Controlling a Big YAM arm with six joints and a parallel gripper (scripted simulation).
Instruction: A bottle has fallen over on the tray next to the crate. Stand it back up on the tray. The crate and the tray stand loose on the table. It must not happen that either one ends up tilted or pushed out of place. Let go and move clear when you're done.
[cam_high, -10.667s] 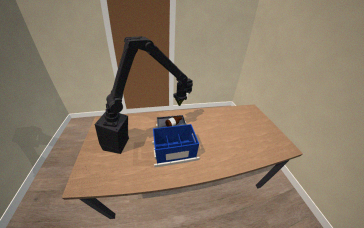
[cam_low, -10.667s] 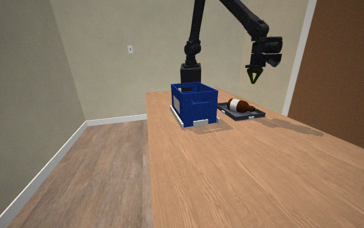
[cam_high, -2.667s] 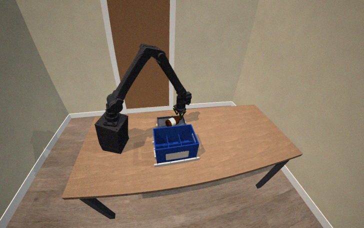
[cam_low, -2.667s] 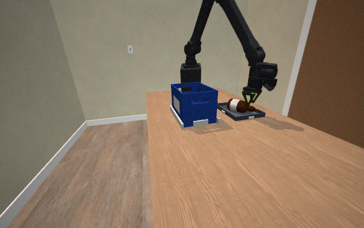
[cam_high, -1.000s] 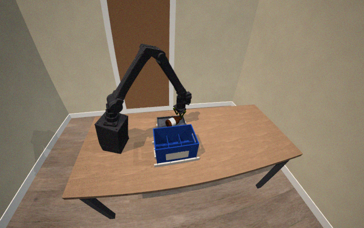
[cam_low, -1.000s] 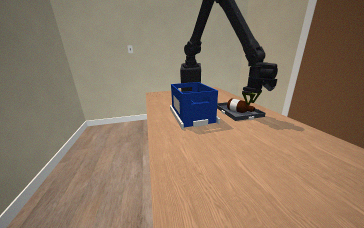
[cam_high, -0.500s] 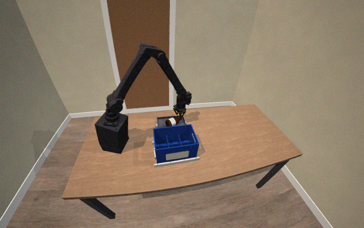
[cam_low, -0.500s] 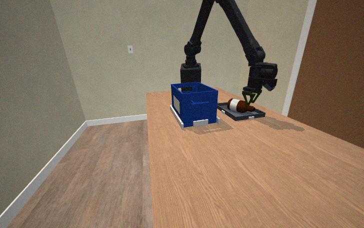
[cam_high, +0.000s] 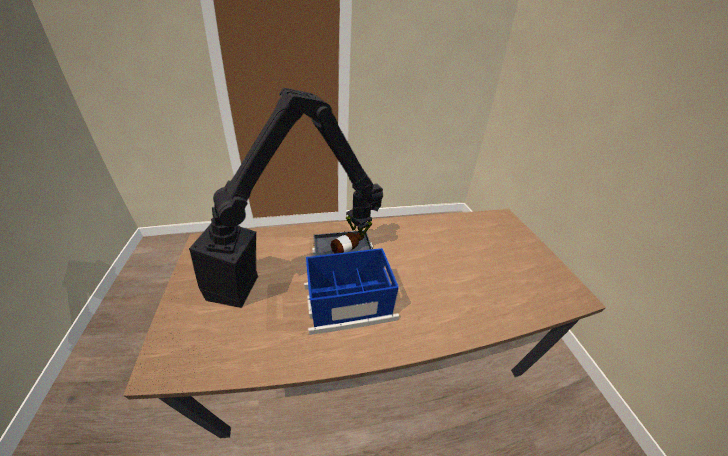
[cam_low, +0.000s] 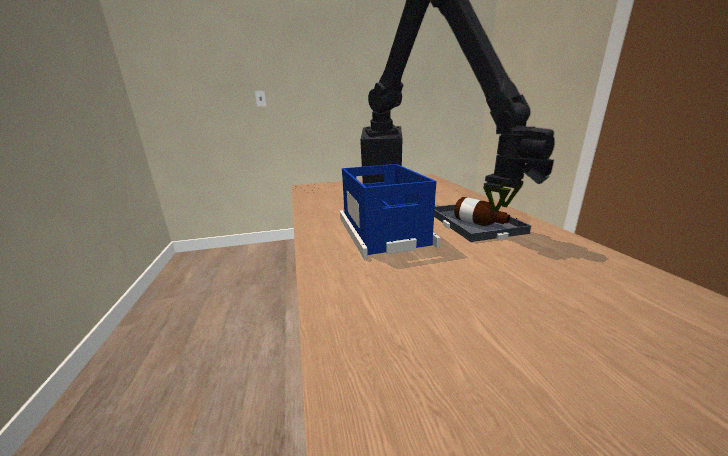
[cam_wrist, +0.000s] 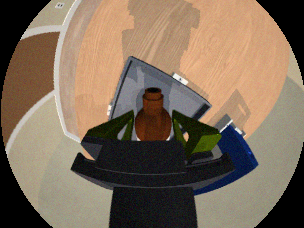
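A brown bottle (cam_high: 343, 242) (cam_low: 475, 210) (cam_wrist: 152, 121) with a white label lies on its side on the grey tray (cam_high: 321, 242) (cam_low: 486, 230) (cam_wrist: 132, 78). The tray lies just behind the blue crate (cam_high: 351, 301) (cam_low: 400, 214) (cam_wrist: 238, 153). My gripper (cam_high: 358, 229) (cam_low: 498, 201) (cam_wrist: 153, 113) points down over the bottle's shoulder and neck end. Its green fingers stand open, one on each side of the bottle, and are not closed on it. The bottle's mouth points away from me in the wrist view.
The crate has several inner compartments and stands on the table, with white strips around its foot. The arm's black base block (cam_high: 222, 268) (cam_low: 380, 147) stands on the table to the crate's left in the top view. The table's back edge runs close behind the tray.
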